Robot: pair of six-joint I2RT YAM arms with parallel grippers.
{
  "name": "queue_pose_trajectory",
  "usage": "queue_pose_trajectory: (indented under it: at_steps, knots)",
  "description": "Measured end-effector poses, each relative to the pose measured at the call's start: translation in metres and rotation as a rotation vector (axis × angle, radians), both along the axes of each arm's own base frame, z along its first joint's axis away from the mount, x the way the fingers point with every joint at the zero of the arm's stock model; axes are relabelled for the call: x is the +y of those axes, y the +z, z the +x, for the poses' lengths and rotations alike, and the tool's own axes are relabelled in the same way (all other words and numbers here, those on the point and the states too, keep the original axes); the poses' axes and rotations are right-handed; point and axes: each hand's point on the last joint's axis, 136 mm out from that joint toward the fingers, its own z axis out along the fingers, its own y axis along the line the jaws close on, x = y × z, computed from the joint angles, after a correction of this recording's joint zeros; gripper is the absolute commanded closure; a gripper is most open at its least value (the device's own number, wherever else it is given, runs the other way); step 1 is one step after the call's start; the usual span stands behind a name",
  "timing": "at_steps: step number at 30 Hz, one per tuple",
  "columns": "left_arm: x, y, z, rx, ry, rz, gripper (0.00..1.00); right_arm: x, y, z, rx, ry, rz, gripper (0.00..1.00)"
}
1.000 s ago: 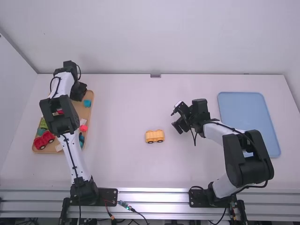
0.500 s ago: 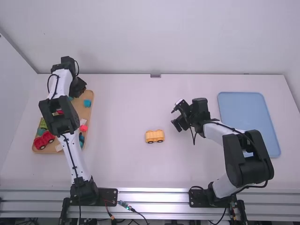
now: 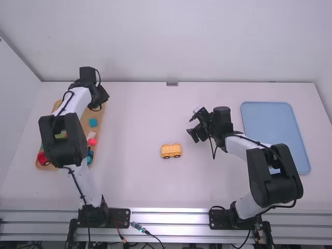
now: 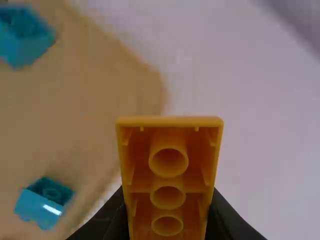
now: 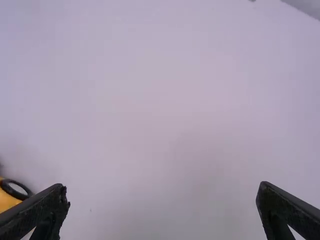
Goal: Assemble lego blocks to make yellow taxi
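White tabletop [image 3: 135, 114] underneath everything; the left arm [image 3: 85, 179] stretches away over a wooden tray [image 3: 100, 115], the right arm [image 3: 274, 171] crosses the near part of a flat blue tray [image 3: 275, 124]; the left pincer [image 3: 100, 97] is above the wooden tray's far right corner, closed around a yellow block [image 4: 168, 177], whose hollow underside, with three round tubes in a row, faces the wrist camera; the right pincer [image 3: 191, 126] is above the tabletop between the two trays, its fingers spread wide; a yellow wheeled piece [image 3: 171, 151] sits near the middle of the tabletop, nearer the right pincer than the left, its dark wheels down on the surface; in the wooden tray lie a red piece [image 3: 42, 158] toward the near left corner, a teal block [image 3: 93, 122] toward the right side, and a small pink piece [image 3: 92, 141] just nearer the camera.
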Motion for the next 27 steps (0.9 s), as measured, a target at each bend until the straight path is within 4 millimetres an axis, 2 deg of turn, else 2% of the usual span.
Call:
queue_pose_trajectory:
  at_steps: [1,3,5,6,10,13,14,18,21,25,27]
  knots:
    - [-0.003,0.006,0.000,-0.019,-0.013,0.004,0.98,0.001,0.001,0.000,-0.003,0.006,0.006,0.01]
    - [-0.023,0.036,-0.004,-0.109,-0.106,0.021,0.98,0.013,0.011,-0.001,-0.019,0.050,0.072,0.01]
    - [-0.046,0.046,-0.016,-0.147,-0.235,0.024,0.98,0.022,0.022,-0.001,-0.034,0.080,0.138,0.01]
    - [-0.046,0.046,-0.016,-0.147,-0.235,0.024,0.98,0.022,0.022,-0.001,-0.034,0.080,0.138,0.01]
    - [-0.104,0.030,-0.044,-0.170,-0.627,-0.039,0.98,0.037,0.045,0.001,-0.046,0.104,0.274,0.01]
    - [-0.135,0.021,-0.066,-0.202,-0.840,-0.101,0.98,0.043,0.056,0.000,-0.042,0.119,0.338,0.01]
    - [-0.152,0.022,-0.079,-0.243,-0.962,-0.143,0.98,0.046,0.062,-0.002,-0.040,0.135,0.369,0.01]
    - [-0.187,0.035,-0.107,-0.380,-1.201,-0.212,0.98,0.056,0.074,-0.010,-0.031,0.205,0.441,0.00]
    - [-0.207,0.043,-0.123,-0.459,-1.330,-0.225,0.98,0.062,0.080,-0.018,-0.007,0.249,0.484,0.01]
    - [-0.251,0.044,-0.150,-0.541,-1.537,-0.245,0.98,0.070,0.089,-0.033,0.040,0.333,0.548,0.00]
    - [-0.271,0.045,-0.162,-0.568,-1.623,-0.255,0.98,0.075,0.100,-0.039,0.032,0.405,0.577,0.00]
